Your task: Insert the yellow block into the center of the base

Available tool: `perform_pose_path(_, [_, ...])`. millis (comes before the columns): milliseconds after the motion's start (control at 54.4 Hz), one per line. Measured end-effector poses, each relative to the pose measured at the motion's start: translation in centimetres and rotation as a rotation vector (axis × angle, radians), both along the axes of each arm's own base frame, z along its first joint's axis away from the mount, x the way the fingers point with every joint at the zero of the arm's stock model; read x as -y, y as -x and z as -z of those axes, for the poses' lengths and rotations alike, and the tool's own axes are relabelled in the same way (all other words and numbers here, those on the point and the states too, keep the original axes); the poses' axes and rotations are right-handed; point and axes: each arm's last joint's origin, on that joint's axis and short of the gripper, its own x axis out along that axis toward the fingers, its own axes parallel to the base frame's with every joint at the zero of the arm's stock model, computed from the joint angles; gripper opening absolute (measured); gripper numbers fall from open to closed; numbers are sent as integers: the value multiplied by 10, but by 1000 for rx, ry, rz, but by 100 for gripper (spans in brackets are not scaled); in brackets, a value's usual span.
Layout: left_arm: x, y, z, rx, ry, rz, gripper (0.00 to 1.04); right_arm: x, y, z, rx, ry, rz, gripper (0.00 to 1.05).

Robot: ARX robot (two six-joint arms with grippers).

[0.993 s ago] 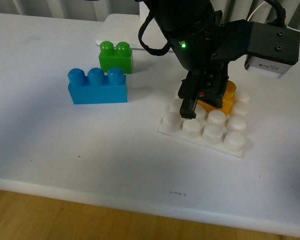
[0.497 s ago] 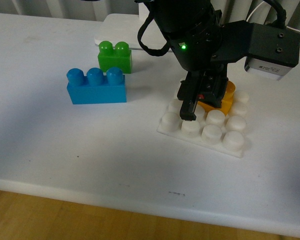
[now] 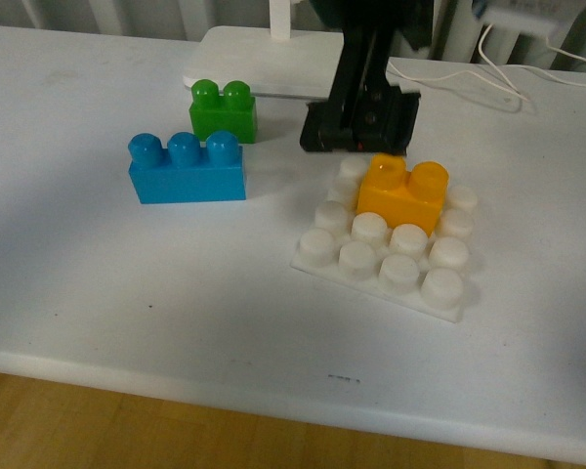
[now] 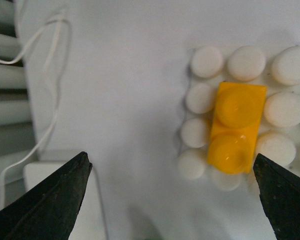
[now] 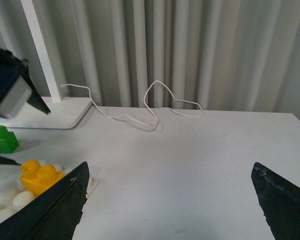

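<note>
The yellow block [image 3: 402, 191] stands upright on the white studded base [image 3: 317, 244], over the middle studs toward the far side, with white studs showing all round it. My left gripper [image 3: 359, 137] is open and empty, lifted above the table just behind the base. The left wrist view looks down on the block [image 4: 235, 127] and base [image 4: 206, 61], with the left gripper [image 4: 171, 157] spread wide and nothing between its fingers. My right gripper [image 5: 169, 170] is open and empty over bare table, off to the right of the block [image 5: 37, 175] and base [image 5: 10, 197].
A blue three-stud brick [image 3: 188, 168] and a green two-stud brick [image 3: 225, 109] stand left of the base. The smooth white lamp foot [image 3: 264, 61] lies behind them, with its post [image 5: 40, 55] rising. A white cable [image 3: 469, 83] trails along the back by the curtain.
My left gripper has let go of the yellow block, opened and pulled up and back. The block now stands uncovered on the base, which has shifted slightly left.
</note>
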Motion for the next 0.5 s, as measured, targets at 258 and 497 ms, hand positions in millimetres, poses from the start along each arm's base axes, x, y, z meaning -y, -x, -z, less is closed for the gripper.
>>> perform_pose_path(258, [-48, 35, -38, 334, 98, -153, 98, 0, 0, 0, 0, 0, 0, 95])
perform_pose_path(497, [-103, 81, -52, 562, 297, -412, 98, 0, 0, 0, 0, 0, 0, 95])
